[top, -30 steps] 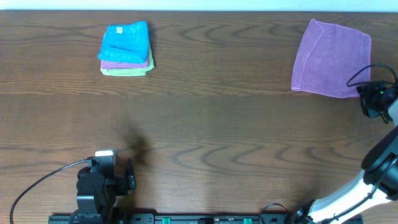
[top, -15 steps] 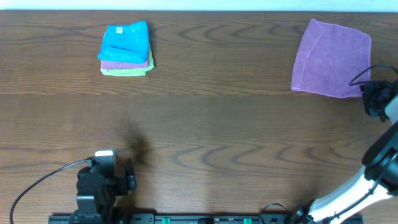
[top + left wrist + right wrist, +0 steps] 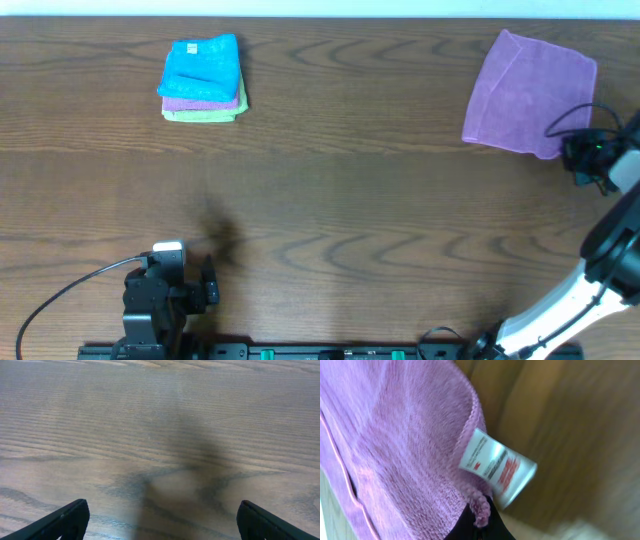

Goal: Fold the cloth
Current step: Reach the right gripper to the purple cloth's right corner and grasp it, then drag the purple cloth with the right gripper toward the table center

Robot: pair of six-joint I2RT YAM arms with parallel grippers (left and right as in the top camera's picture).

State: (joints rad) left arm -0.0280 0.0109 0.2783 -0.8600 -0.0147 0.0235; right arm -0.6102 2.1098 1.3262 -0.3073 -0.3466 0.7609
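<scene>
— Purple fibres bunching between the black fingertips [image 3: 465, 531]?
— Yes, clamping shut on the cloth [image 3: 395, 435], right gripper [image 3: 480, 527] pinching a corner tuft just below the white label [image 3: 496, 467].
— Reading anything on that label?
— No, blurring too much; showing only dark and red print, and sticking out from the stitched hem.
— Looking from above now?
— Seeing the right gripper [image 3: 578, 158] touching the near right corner of the cloth [image 3: 528, 90].
— Lying where, that cloth?
— Spreading out at the far right of the wooden table [image 3: 380, 200], close to the far edge, showing a crease line down its left part.
— Turning to the left gripper [image 3: 161, 519]?
— Hanging over bare wood with fingers wide apart, gripping nothing, casting a soft shadow on the grain.
— Placing it from above?
— Sitting at the near left [image 3: 205, 285], well apart from the cloth.
— Noticing anything else?
— Spotting a folded stack [image 3: 203, 80] at the far left: blue on top, lilac and green beneath.
</scene>
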